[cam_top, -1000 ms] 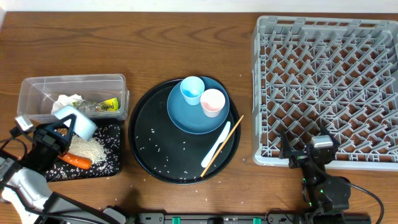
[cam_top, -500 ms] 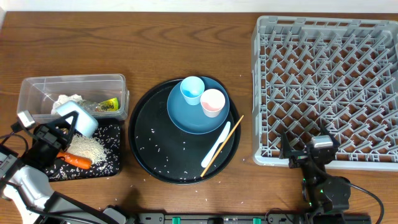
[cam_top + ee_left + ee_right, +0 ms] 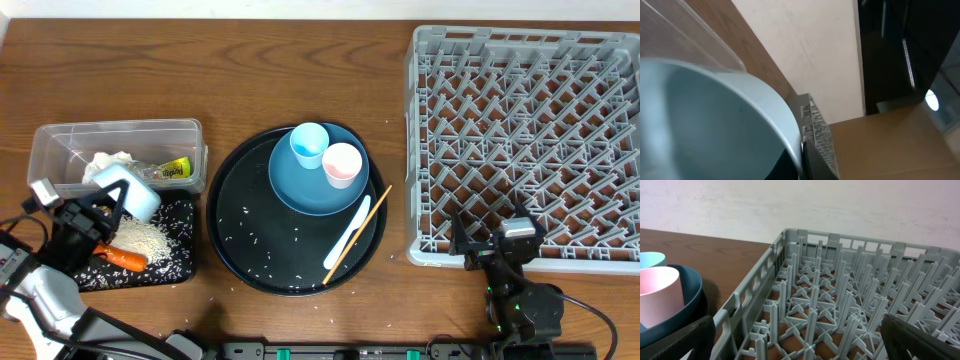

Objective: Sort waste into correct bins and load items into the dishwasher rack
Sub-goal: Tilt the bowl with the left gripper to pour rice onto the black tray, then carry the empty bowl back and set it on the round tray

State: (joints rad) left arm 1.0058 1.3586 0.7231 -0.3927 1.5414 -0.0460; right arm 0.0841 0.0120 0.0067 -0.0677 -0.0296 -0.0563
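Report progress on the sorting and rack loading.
Done: crumpled white paper and yellow-green printed wrapper in clear plastic tub; orange carrot and white rice in shallow black rectangular tray. In hand: left hand holds the white bowl. Left: grey plastic rack empty; dark blue plate, light blue cup, pink cup, white utensil, chopstick unloaded.

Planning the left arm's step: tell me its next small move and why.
Probably lift the bowl clear of the black tray and start carrying it toward the rack. The left pincer holds it tilted over the tray, a rice pile lies there beside the carrot, and the wrist view shows the bowl's inside bare.
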